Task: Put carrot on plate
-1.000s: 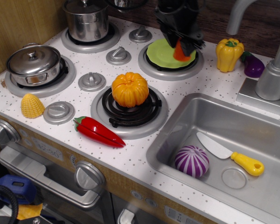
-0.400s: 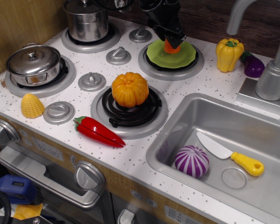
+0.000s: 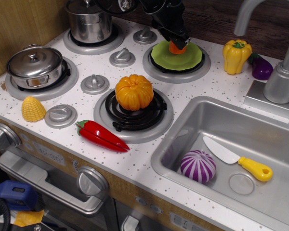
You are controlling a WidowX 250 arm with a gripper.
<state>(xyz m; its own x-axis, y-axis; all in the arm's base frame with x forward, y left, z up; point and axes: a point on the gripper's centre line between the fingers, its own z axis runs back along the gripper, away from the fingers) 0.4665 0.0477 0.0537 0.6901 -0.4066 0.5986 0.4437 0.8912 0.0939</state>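
The light-green plate (image 3: 183, 58) lies on the back right burner. The small orange carrot (image 3: 177, 48) is upright over the plate's back part, and its lower end looks to be at the plate's surface. My black gripper (image 3: 176, 39) comes down from the top of the view right onto the carrot. Its fingers (image 3: 182, 36) are closed on the carrot's top and hide it.
An orange pumpkin (image 3: 134, 92) sits on the front burner, with a red chili (image 3: 102, 136) in front of it. Two steel pots (image 3: 34, 66) (image 3: 89, 20) stand at the left. A yellow pepper (image 3: 236, 56) and an eggplant (image 3: 261, 67) are to the right of the plate. The sink (image 3: 221, 125) holds a knife and a purple onion.
My gripper moved down and left toward the back of the plate, and the carrot went with it. In the last half second it shifted only slightly left.
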